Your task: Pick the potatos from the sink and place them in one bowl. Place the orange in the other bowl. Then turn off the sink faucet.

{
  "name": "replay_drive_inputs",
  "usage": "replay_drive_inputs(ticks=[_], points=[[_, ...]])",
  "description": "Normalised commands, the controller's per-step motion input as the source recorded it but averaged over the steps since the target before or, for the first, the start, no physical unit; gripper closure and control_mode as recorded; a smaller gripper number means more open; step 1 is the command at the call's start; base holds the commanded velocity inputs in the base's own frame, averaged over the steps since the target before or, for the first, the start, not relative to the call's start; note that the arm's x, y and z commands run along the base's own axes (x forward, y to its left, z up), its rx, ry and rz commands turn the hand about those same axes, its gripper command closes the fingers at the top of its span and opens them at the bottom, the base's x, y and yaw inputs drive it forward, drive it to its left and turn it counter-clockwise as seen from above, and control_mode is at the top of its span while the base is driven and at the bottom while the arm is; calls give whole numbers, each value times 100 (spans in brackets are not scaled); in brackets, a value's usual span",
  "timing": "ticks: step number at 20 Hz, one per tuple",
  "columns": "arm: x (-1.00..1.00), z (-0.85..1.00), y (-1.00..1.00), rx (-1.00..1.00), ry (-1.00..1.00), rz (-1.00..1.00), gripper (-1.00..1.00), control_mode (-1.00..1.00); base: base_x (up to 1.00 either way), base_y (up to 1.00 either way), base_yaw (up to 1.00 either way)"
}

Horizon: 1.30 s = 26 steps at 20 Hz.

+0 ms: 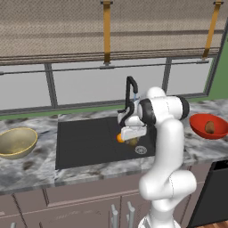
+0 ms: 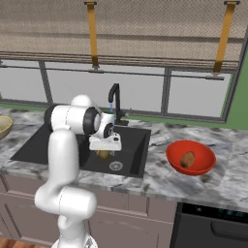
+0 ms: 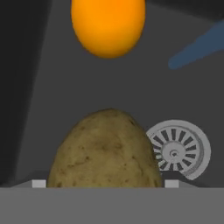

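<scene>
While 1 orange (image 3: 108, 27) waits, 1 potato (image 3: 105, 151).

The white arm (image 1: 167, 151) rises from the near edge of the scene, its lower segments stacked almost upright, then bends at a rounded, dark-banded joint and folds forward and down. The forearm reaches toward the far side and a little left in the left base view, ending in a wrist that points the hand straight down. The gripper (image 1: 132, 141) hangs low at the end of the arm, its white hand block level and square. In the right base view the gripper (image 2: 103, 154) sits just right of the upright arm. Its jaws stand closed on a potato.
</scene>
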Motion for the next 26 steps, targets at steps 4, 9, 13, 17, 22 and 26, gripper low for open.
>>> replay_drive_inputs(ticks=[4, 9, 13, 17, 22, 26], points=[[-42, 100, -42, 0, -3, 3, 100, -100, 0, 0, 0], [-32, 100, -18, 0, 0, 1, 100, -100, 0, 0, 0], [-28, 100, -8, 0, 0, 0, 100, -100, 0, 0, 0], [-31, 87, -11, 0, 6, 0, 100, -100, 0, 0, 0], [-34, 77, -21, -4, 18, 0, 100, -100, 0, 0, 0], [-9, 73, -28, -7, 19, 0, 100, -100, 0, 0, 0]])
